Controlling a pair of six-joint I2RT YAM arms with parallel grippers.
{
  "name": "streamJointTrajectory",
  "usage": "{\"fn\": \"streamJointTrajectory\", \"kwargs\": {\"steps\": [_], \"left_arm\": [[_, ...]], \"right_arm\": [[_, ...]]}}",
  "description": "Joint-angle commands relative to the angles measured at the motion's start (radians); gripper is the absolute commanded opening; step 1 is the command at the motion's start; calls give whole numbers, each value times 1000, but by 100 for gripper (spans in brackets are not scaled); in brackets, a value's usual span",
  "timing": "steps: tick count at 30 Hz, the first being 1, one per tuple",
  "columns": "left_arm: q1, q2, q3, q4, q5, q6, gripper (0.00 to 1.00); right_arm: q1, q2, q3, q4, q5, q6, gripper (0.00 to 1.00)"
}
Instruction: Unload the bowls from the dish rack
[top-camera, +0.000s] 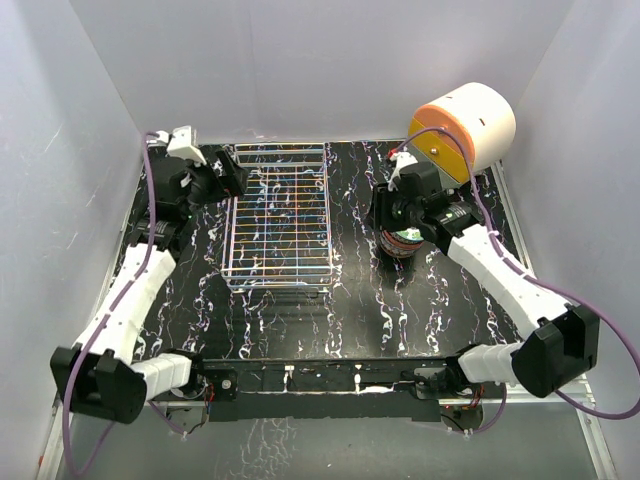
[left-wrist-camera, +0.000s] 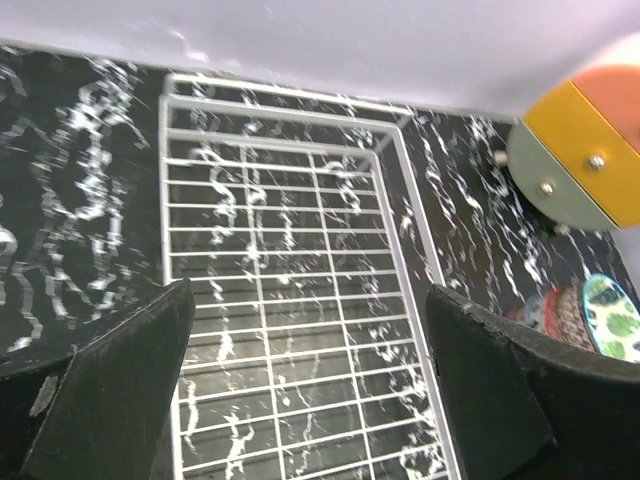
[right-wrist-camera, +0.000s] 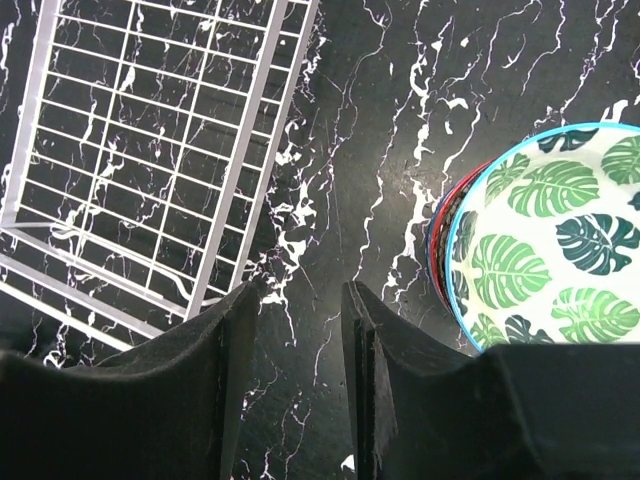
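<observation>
Leaf-print bowl (right-wrist-camera: 545, 240) plain from right wrist, mostly hidden overhead

Silver dish rack (top-camera: 279, 218), white bowl (right-wrist-camera: 560, 250) with green leaves, black white-veined table (top-camera: 350, 300).

we look down on a tabletop (top-camera: 350, 300) of black, marble-like finish threaded with white veins. plain pale walls box it in on three sides: a back wall (top-camera: 320, 60), a left wall (top-camera: 50, 200) and a right wall (top-camera: 590, 150). in the far right corner sits a white-and-orange cylindrical drawer unit (top-camera: 465, 125), its orange face turned toward the table. the light is soft and even.
</observation>
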Motion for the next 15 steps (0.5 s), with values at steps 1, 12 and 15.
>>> {"fn": "streamJointTrajectory", "kwargs": {"steps": [1,12,15], "left_arm": [[4,-66,-38,-56,-215,69,97],[4,-121,-123,-90,-374,39,97],[4,-121,-140,-88,-424,35,97]], "right_arm": [[3,-95,-20,126,34,8,42],[2,-213,-132,201,285,55,42],[-4,-234,-117,176,401,56,58]]}}
